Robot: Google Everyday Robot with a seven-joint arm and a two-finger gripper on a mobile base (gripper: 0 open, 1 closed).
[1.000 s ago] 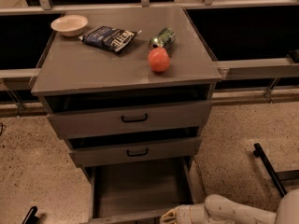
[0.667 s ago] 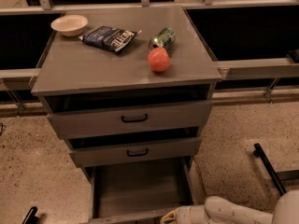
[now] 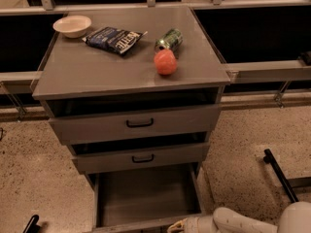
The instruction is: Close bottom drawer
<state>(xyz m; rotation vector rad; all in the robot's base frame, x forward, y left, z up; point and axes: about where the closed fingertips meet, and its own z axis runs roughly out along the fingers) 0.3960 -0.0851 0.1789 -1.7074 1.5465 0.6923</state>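
The bottom drawer (image 3: pixel 146 193) of the grey cabinet is pulled far out toward me, its deep grey box open and empty. Its front edge lies at the bottom of the camera view and its handle is out of view. My gripper (image 3: pixel 179 225) is at the very bottom edge, at the right end of the drawer's front, with the white arm (image 3: pixel 243 221) reaching in from the lower right. The middle drawer (image 3: pixel 141 157) and top drawer (image 3: pixel 138 123) each stand slightly out, with black handles.
On the cabinet top (image 3: pixel 73 72) lie a white bowl (image 3: pixel 72 25), a dark chip bag (image 3: pixel 112 39), a green can (image 3: pixel 168 39) on its side and an orange-red fruit (image 3: pixel 165 62). Speckled floor lies on both sides. A black bar (image 3: pixel 279 174) stands at the right.
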